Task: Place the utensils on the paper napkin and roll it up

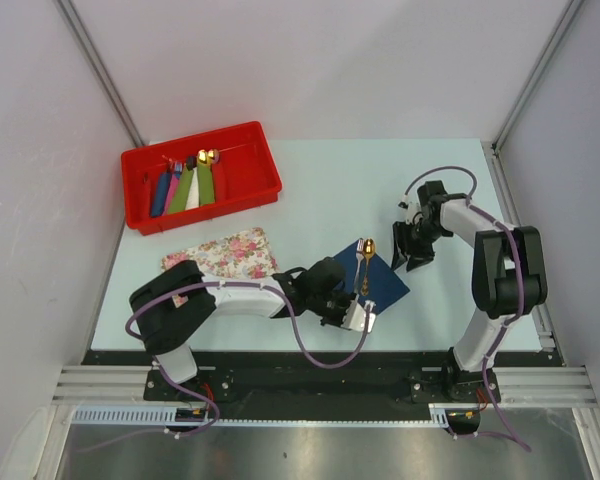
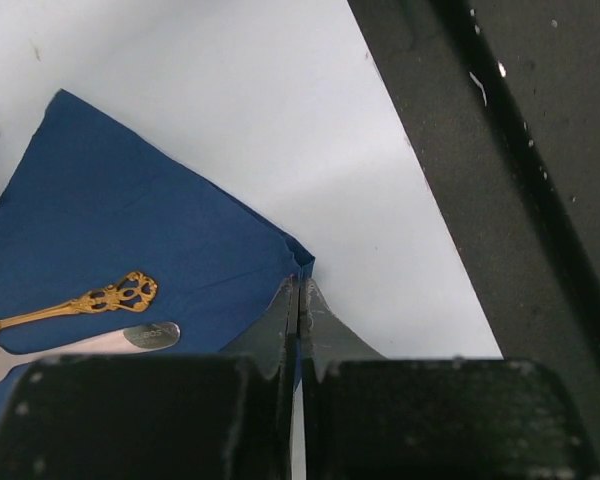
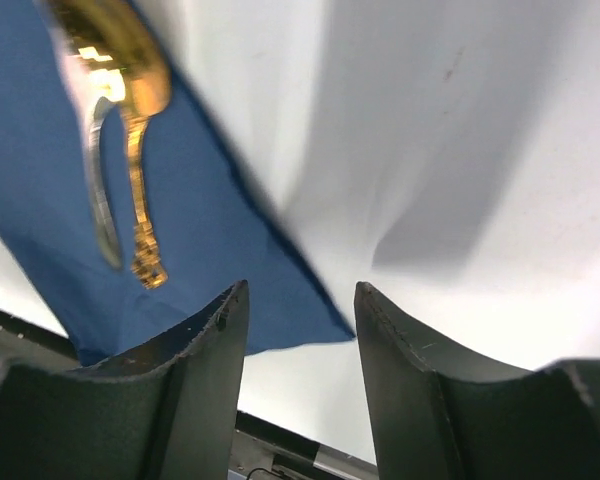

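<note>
Left gripper [image 2: 298,290] fills the bottom of its wrist view, jaws fully closed and pinching the near corner of the paper napkin [image 2: 120,220]; a sliver of blue shows between the fingers, and the corner looks slightly lifted. Napkin is a dark navy square lying flat on the pale table [image 2: 280,100], near the table's front edge, turned like a diamond in the top view, between the two arms. Gold spoon [image 2: 70,305] and silvery fork [image 2: 90,345] lie side by side on the napkin, touching or nearly so, handle ends pointing toward the left gripper, spoon bowl toward the far corner. Right gripper [image 3: 300,300] has its jaws partly apart with nothing between them, and it sits at the napkin's right corner; can't tell if the fingertips touch the table. Red bin [image 1: 245,175] sits at the far left with several coloured rolls [image 1: 185,188] inside. Floral cloth [image 1: 223,255] lies just in front of the bin, left of the napkin.
</note>
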